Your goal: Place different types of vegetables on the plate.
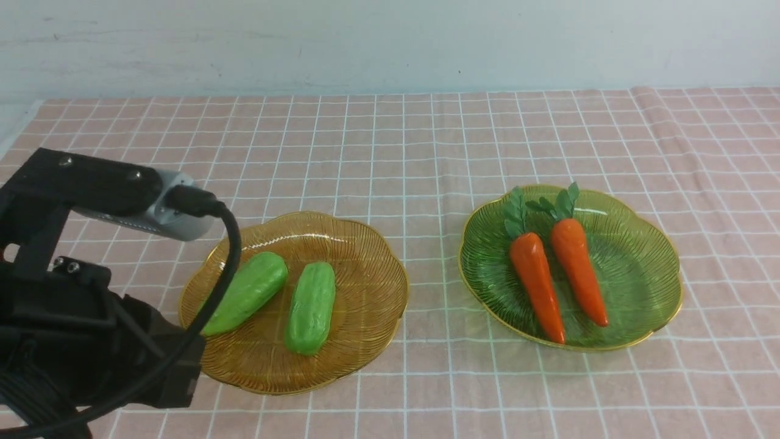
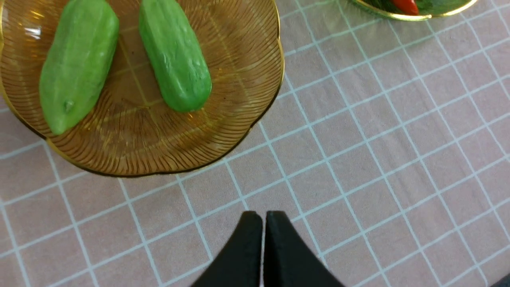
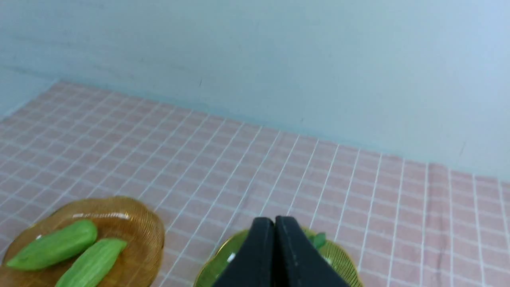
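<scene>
Currently each veg type sits on its own plate. Amber ribbed glass plate point(image 1: 365, 268) on the robot's left carries both stubby light-green toy cucumbers. The left cucumber point(image 1: 247, 292) and right cucumber point(image 1: 311, 306) have far ends close and near ends splayed apart. Green ribbed glass plate with gold rim point(image 1: 640, 262) on the right carries both orange tapered toy carrots with dark leafy tops. The left carrot point(image 1: 536, 280) and right carrot point(image 1: 579, 268) lie near-parallel, leaves toward the wall, tips toward the robot.

Plates are well apart on the pink checked tablecloth point(image 1: 390, 140), pale wall point(image 1: 390, 42) behind.

Left gripper point(image 2: 263, 216): pincer fully closed, empty, over bare cloth near the amber plate's rim. Right gripper point(image 3: 275, 220): pincer closed too, empty, out of the front view. Its fingers hide the middle of the green plate in the right wrist view.

Obstruction: black left arm point(image 1: 67, 317) fills the front view's lower-left corner. Its black cable point(image 1: 234, 256) crosses in front of the left cucumber and the amber plate's left rim. Carrots fully exposed from the front.
</scene>
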